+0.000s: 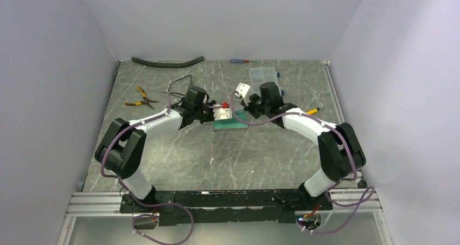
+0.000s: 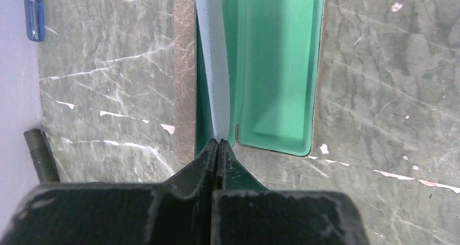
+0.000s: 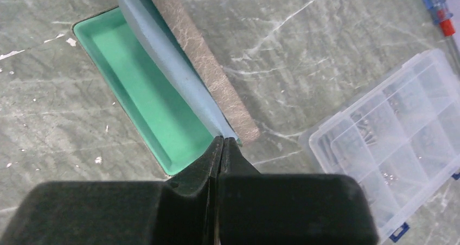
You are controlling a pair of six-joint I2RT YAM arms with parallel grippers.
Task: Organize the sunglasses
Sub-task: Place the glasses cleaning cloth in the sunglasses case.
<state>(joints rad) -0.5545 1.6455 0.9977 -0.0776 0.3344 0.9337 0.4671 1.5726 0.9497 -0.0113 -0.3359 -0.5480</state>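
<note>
Case open, sunglasses not in it yet.

My left pincer (image 2: 217, 143) is pressed together on one end of a thin pale blue sheet (image 2: 212, 66), and my right pincer (image 3: 223, 140) is pinching the other end. The sheet stands up along one long side of the flat brown case with the green lining (image 2: 271, 66). I cannot tell if it is a cloth or part of the lid. The green inside is bare. A thin dark wire-framed hand saw lies on the grey stone-look tabletop (image 1: 244, 158) behind my left arm, near the case but apart from it. Neither pincer touches it. So I think only the opening is done. Picking the sunglasses up, laying them in the case and closing it are all left to do.
</note>
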